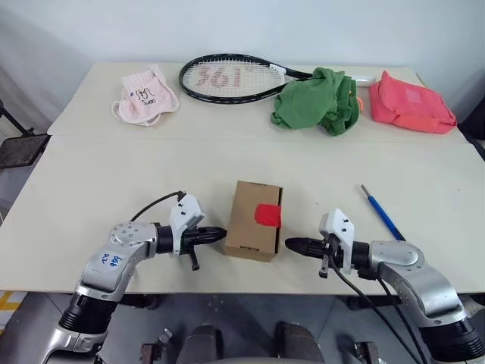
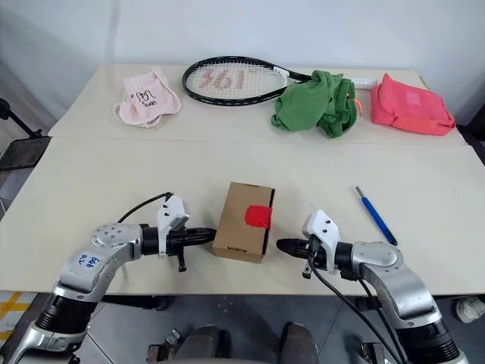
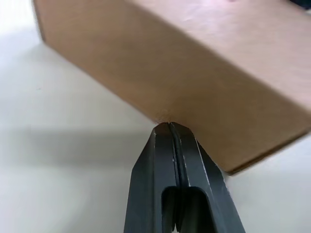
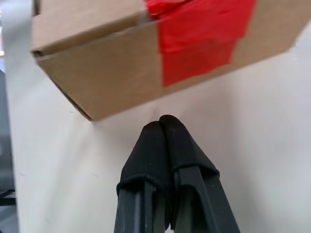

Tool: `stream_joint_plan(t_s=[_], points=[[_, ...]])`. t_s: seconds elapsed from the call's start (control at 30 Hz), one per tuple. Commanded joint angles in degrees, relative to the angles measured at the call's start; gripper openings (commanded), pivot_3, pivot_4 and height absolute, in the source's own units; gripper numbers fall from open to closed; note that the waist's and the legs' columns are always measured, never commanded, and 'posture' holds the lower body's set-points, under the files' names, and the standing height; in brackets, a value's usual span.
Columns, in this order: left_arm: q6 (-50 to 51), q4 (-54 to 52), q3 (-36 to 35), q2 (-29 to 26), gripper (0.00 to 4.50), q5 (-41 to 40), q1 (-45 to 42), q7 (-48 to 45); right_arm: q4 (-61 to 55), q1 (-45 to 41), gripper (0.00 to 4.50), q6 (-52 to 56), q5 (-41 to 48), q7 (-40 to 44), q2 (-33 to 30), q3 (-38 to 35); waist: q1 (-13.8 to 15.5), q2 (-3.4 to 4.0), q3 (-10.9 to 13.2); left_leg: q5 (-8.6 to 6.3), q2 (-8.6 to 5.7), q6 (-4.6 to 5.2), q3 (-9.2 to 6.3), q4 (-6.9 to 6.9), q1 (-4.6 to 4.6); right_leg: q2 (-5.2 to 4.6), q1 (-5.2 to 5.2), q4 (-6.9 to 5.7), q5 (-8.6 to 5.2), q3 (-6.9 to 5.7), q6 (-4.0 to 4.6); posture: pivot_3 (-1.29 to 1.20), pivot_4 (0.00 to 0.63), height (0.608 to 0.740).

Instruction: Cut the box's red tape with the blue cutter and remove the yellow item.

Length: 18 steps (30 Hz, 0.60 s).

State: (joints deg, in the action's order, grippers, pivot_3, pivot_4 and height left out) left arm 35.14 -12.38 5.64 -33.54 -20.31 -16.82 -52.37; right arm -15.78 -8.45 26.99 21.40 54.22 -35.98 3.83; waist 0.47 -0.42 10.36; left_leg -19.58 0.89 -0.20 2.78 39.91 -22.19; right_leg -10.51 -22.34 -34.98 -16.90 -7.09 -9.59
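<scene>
Left eye view: blue cutter [image 1: 382,212] lies beyond and outboard of the right gripper [image 1: 291,245], long axis running away from it; right arm nearer. Both grippers pinched shut, empty. Left gripper [image 1: 221,233] touches the box [image 1: 254,221]; red tape [image 1: 268,215] uncut.

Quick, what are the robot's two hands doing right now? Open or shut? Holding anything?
Left gripper: shut, holding nothing, its tip against the box.
Right gripper: shut, holding nothing, just short of the box.

Box [image 1: 254,220] hemmed between left tool [image 1: 221,233] touching its side and right tool [image 1: 291,245] near; bare table [image 1: 114,182] around, cutter [image 1: 381,211] unobstructed.
</scene>
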Motion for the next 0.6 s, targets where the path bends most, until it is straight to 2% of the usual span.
stream_joint_plan(t_s=[0.03,0.27,0.33,0.4,0.5,0.6], points=[[0.5,-3.25,0.29,0.28,0.0,-2.14,0.9,-0.71,0.06,-1.3,0.02,-2.4,-0.57,-1.04,0.87,-0.28,0.0,0.0,0.0,0.0,0.0,0.0,0.0,0.0,0.0,0.0,0.0,0.0,0.0,0.01,0.0,0.0,0.15,0.74],[1.42,-3.69,0.31,-0.6,0.0,-2.33,1.68,-0.23,0.23,-0.47,0.02,-3.97,-1.01,-1.59,0.06,-1.83,0.53,0.0,0.0,0.0,-0.01,0.0,0.0,0.0,0.0,0.0,0.01,0.01,0.0,0.01,0.0,0.0,0.15,0.74],[0.25,-2.89,-1.93,-2.49,0.0,-2.51,1.79,-1.15,-1.92,0.6,0.02,-1.7,1.49,-0.74,-2.01,-4.48,0.79,0.0,0.0,0.0,0.0,0.0,0.01,0.0,0.0,0.0,0.0,0.01,0.0,0.01,0.0,0.0,0.15,0.74],[-2.1,-1.79,-4.65,-4.7,0.0,-3.48,1.95,-3.23,-4.81,1.52,0.02,5.15,6.83,-0.74,-4.44,-8.38,0.88,0.0,0.0,0.0,0.0,0.0,0.04,0.0,-0.01,0.0,-0.02,0.04,0.0,0.04,0.0,0.0,0.15,0.74],[-6.65,0.88,-8.4,-6.23,0.0,-5.55,0.32,-6.98,-9.09,1.09,0.61,18.07,15.52,-2.68,-8.43,-13.96,0.92,0.0,0.0,-0.01,0.01,0.01,0.06,0.0,-0.01,0.01,-0.02,0.07,0.0,0.05,0.0,0.0,0.15,0.74],[-10.29,3.75,-9.72,-5.39,0.0,-7.03,-4.08,-9.68,-12.93,-1.29,1.65,33.5,24.54,-5.56,-13.14,-17.07,1.11,0.0,0.0,-0.01,0.01,0.02,0.04,0.02,-0.03,0.0,-0.01,0.06,0.0,0.03,0.01,0.0,0.15,0.74]])
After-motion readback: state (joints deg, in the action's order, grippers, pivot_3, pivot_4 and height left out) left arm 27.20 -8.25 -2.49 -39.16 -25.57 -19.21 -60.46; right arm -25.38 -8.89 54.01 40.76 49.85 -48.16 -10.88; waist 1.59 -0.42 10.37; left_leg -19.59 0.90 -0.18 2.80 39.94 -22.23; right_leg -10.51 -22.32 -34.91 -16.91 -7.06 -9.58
